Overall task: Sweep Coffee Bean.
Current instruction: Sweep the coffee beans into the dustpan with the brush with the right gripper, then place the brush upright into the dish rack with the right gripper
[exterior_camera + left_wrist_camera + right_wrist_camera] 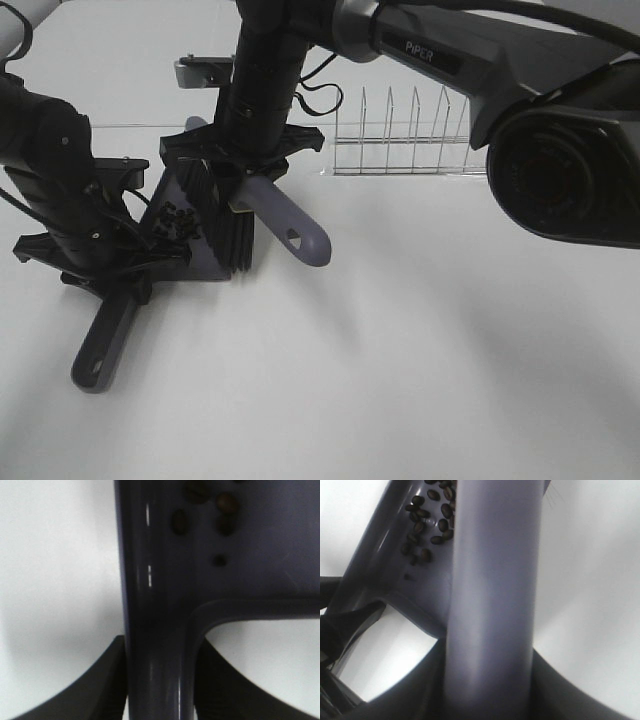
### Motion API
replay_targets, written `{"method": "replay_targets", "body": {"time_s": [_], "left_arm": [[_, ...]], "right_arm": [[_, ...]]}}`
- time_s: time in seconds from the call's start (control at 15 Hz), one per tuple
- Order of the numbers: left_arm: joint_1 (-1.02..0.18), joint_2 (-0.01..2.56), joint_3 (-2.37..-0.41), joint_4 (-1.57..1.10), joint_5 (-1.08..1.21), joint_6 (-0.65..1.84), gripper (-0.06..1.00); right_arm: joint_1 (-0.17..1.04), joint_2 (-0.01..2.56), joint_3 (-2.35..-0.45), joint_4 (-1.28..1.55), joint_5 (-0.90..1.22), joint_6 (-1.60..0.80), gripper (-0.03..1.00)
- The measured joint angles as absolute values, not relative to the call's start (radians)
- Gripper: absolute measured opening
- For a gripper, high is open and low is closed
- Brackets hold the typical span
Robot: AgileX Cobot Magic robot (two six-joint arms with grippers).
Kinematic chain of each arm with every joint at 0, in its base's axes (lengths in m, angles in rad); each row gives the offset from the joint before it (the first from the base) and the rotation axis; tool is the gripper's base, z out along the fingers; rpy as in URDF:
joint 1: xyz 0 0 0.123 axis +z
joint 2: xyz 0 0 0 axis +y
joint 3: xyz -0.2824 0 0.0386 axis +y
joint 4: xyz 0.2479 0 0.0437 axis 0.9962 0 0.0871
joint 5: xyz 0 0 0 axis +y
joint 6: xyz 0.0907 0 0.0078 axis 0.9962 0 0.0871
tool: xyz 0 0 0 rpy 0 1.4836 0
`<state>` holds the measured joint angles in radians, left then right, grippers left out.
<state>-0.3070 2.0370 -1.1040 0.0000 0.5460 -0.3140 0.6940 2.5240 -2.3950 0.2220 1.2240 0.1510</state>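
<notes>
Clearly "PiPER" on arm point(440, 55); coffee bean point(178, 220) in dustpan point(105, 340).

White table point(450, 360); grey dustpan point(107, 338) and wire rack point(400, 150) rest on it.

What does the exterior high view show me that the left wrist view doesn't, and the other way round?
Only the exterior high view shows the brush, held by the right gripper with its black bristles down at the dustpan, and the wire rack behind them. Only the left wrist view shows, close up, the left gripper with its fingers on either side of the dustpan's handle. Both views show the dustpan and the coffee beans lying in it.
</notes>
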Motion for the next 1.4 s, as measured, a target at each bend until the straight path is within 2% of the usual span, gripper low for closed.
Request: {"method": "replay_targets", "body": {"time_s": [0.2, 0.53, 0.73, 1.0, 1.33, 1.4], "left_arm": [[-0.307, 2.037, -1.104, 0.000, 0.546, -0.314, 0.36], [-0.307, 2.037, -1.105, 0.000, 0.546, -0.314, 0.36], [-0.307, 2.037, -1.105, 0.000, 0.546, -0.314, 0.36], [-0.307, 2.037, -1.105, 0.000, 0.546, -0.314, 0.36], [-0.307, 2.037, -1.105, 0.007, 0.546, -0.313, 0.36], [-0.307, 2.037, -1.105, 0.007, 0.546, -0.313, 0.36]], "right_arm": [[0.694, 2.485, -2.436, 0.177, 1.226, 0.150, 0.35], [0.691, 2.322, -2.443, -0.131, 1.229, 0.144, 0.35], [0.640, 2.205, -2.395, -0.200, 1.229, 0.143, 0.35], [0.471, 2.033, -2.148, -0.201, 1.228, 0.153, 0.35], [0.184, 1.907, -1.758, -0.184, 1.226, 0.214, 0.35], [0.183, 1.917, -1.724, -0.171, 1.227, 0.215, 0.35]]}}
